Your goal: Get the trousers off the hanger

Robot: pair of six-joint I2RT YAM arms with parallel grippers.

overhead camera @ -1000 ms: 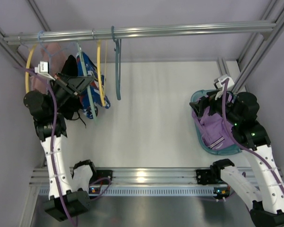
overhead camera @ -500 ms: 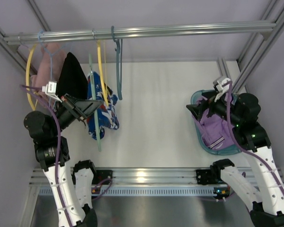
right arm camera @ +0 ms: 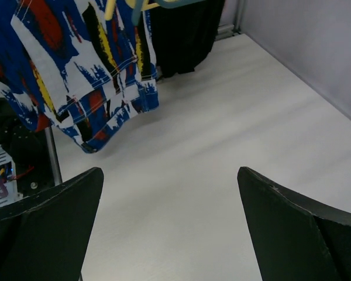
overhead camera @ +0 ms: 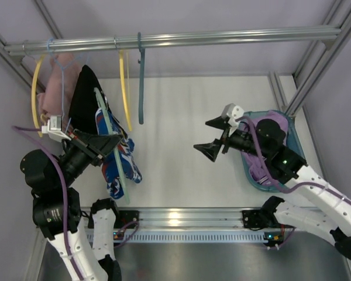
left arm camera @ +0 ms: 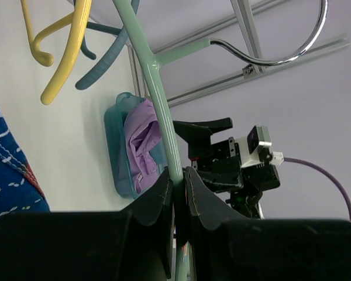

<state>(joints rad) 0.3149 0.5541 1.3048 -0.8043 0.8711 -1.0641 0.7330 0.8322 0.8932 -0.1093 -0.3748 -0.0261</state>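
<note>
top: left end effector (overhead camera: 108, 143) clamps the hanger (overhead camera: 103, 114), trousers (overhead camera: 110, 172) draped on it by the table's (overhead camera: 181, 175) left edge; right end effector (overhead camera: 210, 136) spread wide mid-table, well apart | left wrist: grip on a thin rod, a tug could twist or slip it | right wrist: trousers ahead, untouched; a grab may catch the hanger too

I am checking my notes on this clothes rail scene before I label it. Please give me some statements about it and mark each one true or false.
1. The left gripper has its jaws shut on the hanger. True.
2. The right gripper holds the trousers. False: its jaws are open and empty, apart from them.
3. The trousers hang on the hanger. True.
4. The purple cloth lies on the bare table. False: it lies in the teal tub.
</note>
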